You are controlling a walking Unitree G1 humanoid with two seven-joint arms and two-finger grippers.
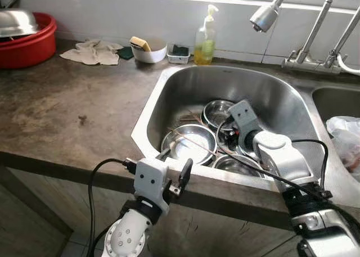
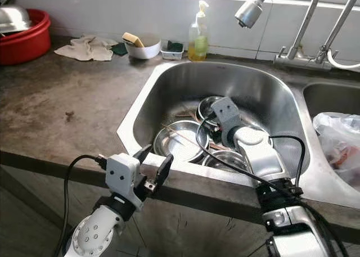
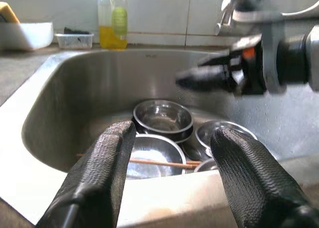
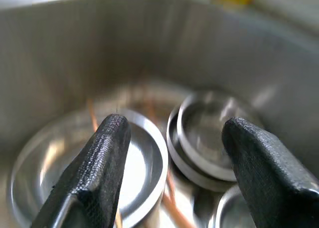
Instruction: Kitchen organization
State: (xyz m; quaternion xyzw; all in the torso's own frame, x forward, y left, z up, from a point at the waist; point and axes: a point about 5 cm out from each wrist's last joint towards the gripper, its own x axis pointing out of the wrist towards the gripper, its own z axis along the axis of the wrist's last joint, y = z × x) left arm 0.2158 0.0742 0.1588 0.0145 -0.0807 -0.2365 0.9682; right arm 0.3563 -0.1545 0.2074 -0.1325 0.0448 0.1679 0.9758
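A steel sink [image 1: 169, 94] holds several steel bowls: a wide one [image 1: 188, 144] at the front left, a stacked pair [image 1: 218, 113] behind it and another [image 1: 236, 166] at the front right. Thin wooden chopsticks [image 1: 194, 140] lie across them. My right gripper [image 4: 172, 133] reaches down into the sink and hovers open just above the bowls, nothing between its fingers [image 4: 99, 168]. My left gripper [image 1: 174, 166] is open at the sink's front rim, pointing toward the bowls, and holds nothing.
A yellow soap bottle [image 1: 205, 40], a white bowl with a sponge [image 1: 149, 50], a small tray [image 1: 179, 53] and a cloth [image 1: 93, 52] line the back wall. A red basin [image 1: 25, 40] sits far left. The faucet head [image 1: 264, 15] hangs over the sink. A plastic bag [image 1: 346, 139] lies in the right basin.
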